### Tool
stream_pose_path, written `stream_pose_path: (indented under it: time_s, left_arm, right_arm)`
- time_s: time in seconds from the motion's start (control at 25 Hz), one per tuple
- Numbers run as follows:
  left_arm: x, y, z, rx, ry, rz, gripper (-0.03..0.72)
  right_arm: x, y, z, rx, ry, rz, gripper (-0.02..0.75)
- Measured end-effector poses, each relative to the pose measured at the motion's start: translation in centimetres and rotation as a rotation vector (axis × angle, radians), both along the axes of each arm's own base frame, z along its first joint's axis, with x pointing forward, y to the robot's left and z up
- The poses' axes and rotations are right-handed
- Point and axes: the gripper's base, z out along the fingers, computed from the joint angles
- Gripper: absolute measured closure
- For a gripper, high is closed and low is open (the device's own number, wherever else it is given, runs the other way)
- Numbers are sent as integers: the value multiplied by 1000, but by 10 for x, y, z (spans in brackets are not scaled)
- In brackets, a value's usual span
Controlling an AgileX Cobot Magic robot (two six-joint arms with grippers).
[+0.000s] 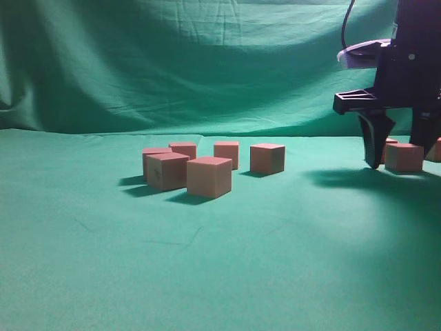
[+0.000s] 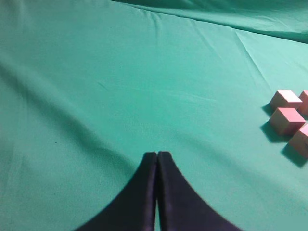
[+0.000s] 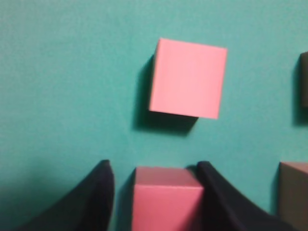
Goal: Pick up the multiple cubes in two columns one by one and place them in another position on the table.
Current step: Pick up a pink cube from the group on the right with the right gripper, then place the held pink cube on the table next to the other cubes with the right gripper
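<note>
Several pinkish-red cubes stand in a loose group [image 1: 209, 176] on the green table [image 1: 207, 276] at the middle. More cubes stand at the far right. My right gripper [image 1: 400, 163] is open and lowered astride one of them [image 1: 404, 157], which rests on the cloth. In the right wrist view that cube [image 3: 166, 197] sits between the jaws [image 3: 153, 166], with a gap at the left jaw and the right jaw close against it. Another cube [image 3: 188, 78] lies just ahead. My left gripper [image 2: 157, 155] is shut and empty over bare cloth.
A draped green backdrop [image 1: 172, 62] rises behind the table. Two more cubes show at the right edge of the right wrist view [image 3: 294, 187]. Four cubes [image 2: 287, 119] show at the right edge of the left wrist view.
</note>
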Motion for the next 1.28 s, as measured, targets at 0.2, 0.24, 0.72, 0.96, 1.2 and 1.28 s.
stream_pose_path:
  time_s: [0.2, 0.24, 0.72, 0.96, 1.2, 1.28]
  left_arm:
    - [0, 0, 0, 0, 0, 0, 688]
    - [0, 0, 0, 0, 0, 0, 688]
    - [0, 0, 0, 0, 0, 0, 688]
    - [0, 0, 0, 0, 0, 0, 688]
    - [0, 0, 0, 0, 0, 0, 688]
    - [0, 0, 0, 0, 0, 0, 688]
  right_arm:
    - [0, 0, 0, -2, -2, 1, 476]
    - [0, 0, 1, -4, 5, 0, 476]
    - [-44, -7, 115, 46, 30, -51, 476]
    - [-89, 6, 122, 76, 83, 15, 476]
    - [-139, 68, 86, 124, 158, 204, 476]
    - [-151, 92, 78, 150, 159, 250, 476]
